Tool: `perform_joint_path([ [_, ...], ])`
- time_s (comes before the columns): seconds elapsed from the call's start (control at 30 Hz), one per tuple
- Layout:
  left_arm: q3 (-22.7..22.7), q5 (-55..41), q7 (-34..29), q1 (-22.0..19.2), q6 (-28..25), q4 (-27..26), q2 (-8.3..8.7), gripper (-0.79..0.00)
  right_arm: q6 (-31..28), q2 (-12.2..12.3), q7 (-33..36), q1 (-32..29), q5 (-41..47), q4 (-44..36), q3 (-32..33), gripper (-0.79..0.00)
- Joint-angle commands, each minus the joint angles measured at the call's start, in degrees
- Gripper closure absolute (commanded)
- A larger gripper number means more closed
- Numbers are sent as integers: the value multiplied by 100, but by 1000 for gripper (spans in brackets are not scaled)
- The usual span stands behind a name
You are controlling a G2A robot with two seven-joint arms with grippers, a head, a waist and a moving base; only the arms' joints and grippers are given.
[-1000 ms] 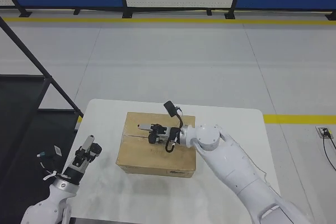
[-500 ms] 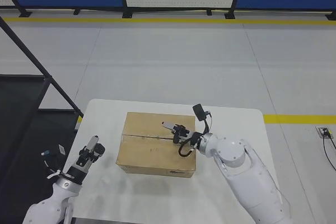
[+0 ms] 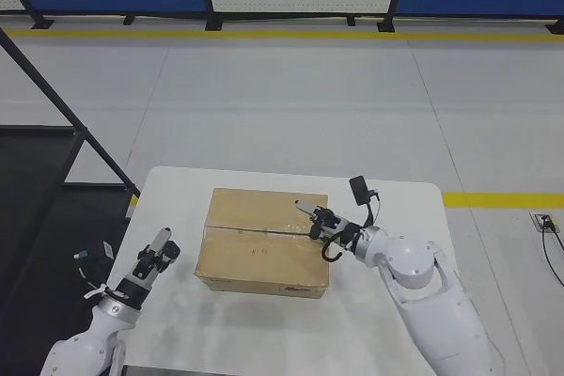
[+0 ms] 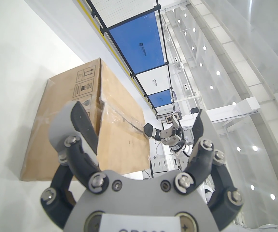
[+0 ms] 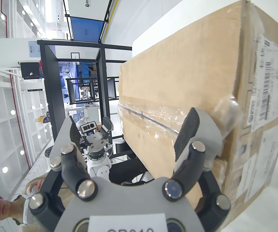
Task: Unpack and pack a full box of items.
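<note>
The table (image 3: pixel 244 324) bears a taped-shut box (image 3: pixel 263 240) at its middle. The right arm angles in from the right, its gripper (image 3: pixel 312 211) spread wide above the box's right end. The left gripper (image 3: pixel 163 242), also spread, hangs near the box's left side, pointing toward it.

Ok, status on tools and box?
Left tool open, clear of box. Right tool open, over box's top edge. Box shut, tape on seam. Nothing blocking.

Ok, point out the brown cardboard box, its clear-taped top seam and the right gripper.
brown cardboard box (image 3: pixel 258 260), top view, on its nearer top flap.
clear-taped top seam (image 3: pixel 254 228), top view, middle of the seam.
right gripper (image 5: pixel 132 119), right wrist view, midway between fingertips.
</note>
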Motion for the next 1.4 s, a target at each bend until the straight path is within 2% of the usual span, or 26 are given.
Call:
perform_joint_path([
  [0.0,31,12,-1,-20,12,1,2,-785,59,37,9,-160,-47,-200,118,-785],
  [0.27,122,39,14,-86,17,39,10,-785,405,140,-22,-521,24,-533,554,-785],
  [0.43,110,8,56,-101,31,78,18,-785,-58,164,-175,-695,245,-843,701,-785],
  [0.63,115,14,101,-91,19,73,25,-785,-530,144,-512,-751,368,-1138,555,-785],
  [0.7,118,15,124,-80,6,68,27,-785,-600,127,-459,-654,521,-1010,444,-785],
  [0.87,99,-12,171,-53,-6,91,33,-785,-214,94,-267,-88,442,-183,142,-785],
  [0.97,64,-62,202,-46,-9,93,37,-785,-259,68,-293,74,599,280,66,-785],
  [1.37,198,96,144,-177,66,62,54,-785,-721,173,-295,-451,1122,411,599,-785],
])
